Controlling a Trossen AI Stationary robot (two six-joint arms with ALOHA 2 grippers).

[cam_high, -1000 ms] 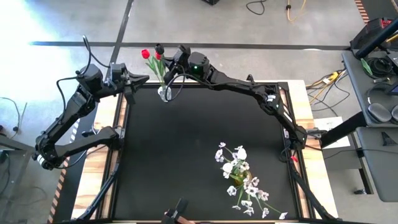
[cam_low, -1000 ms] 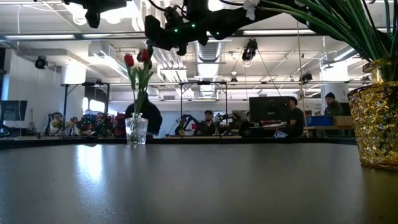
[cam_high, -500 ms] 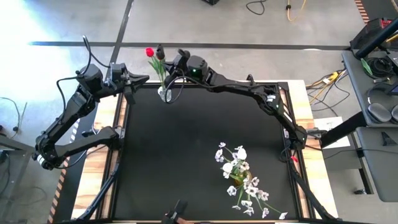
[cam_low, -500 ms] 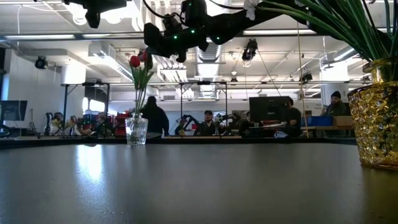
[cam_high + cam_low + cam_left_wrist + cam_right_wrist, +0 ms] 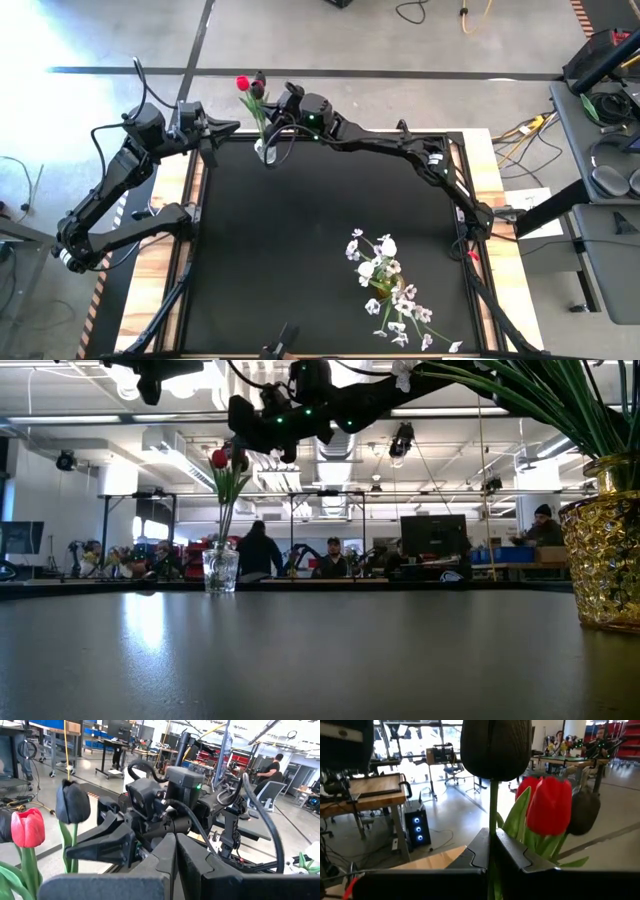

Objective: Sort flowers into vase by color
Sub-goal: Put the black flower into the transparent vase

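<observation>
A small glass vase [image 5: 265, 150] [image 5: 219, 570] stands at the table's far left and holds two red tulips [image 5: 242, 84] [image 5: 549, 805] and a dark tulip [image 5: 583, 810] by their stems. My right gripper [image 5: 270, 108] [image 5: 492, 845] hovers above the vase, shut on the stem of another dark tulip [image 5: 495, 747] [image 5: 73, 802]. My left gripper [image 5: 232, 127] [image 5: 175, 852] waits shut and level at the far left corner, touching nothing. White flowers [image 5: 385, 270] fill a gold vase [image 5: 383, 290] [image 5: 605, 560] at the near right. My right gripper pinches the dark tulip's green stem [image 5: 493, 827] between its two fingers, a short way below the head. The fingers lie level, come from the table's right side and cross the stem. The tulip stands upright, its stem running down toward the glass vase; I cannot tell whether its end is inside.
The black table top [image 5: 300, 240] lies bare between the two vases. In the low view, people and workbenches show in the room beyond the far edge.
My right gripper has sunk a little toward the glass vase and drifted toward the table's left edge, carrying the dark tulip down beside the red heads. The tulip heads above the vase now stand closer together.
</observation>
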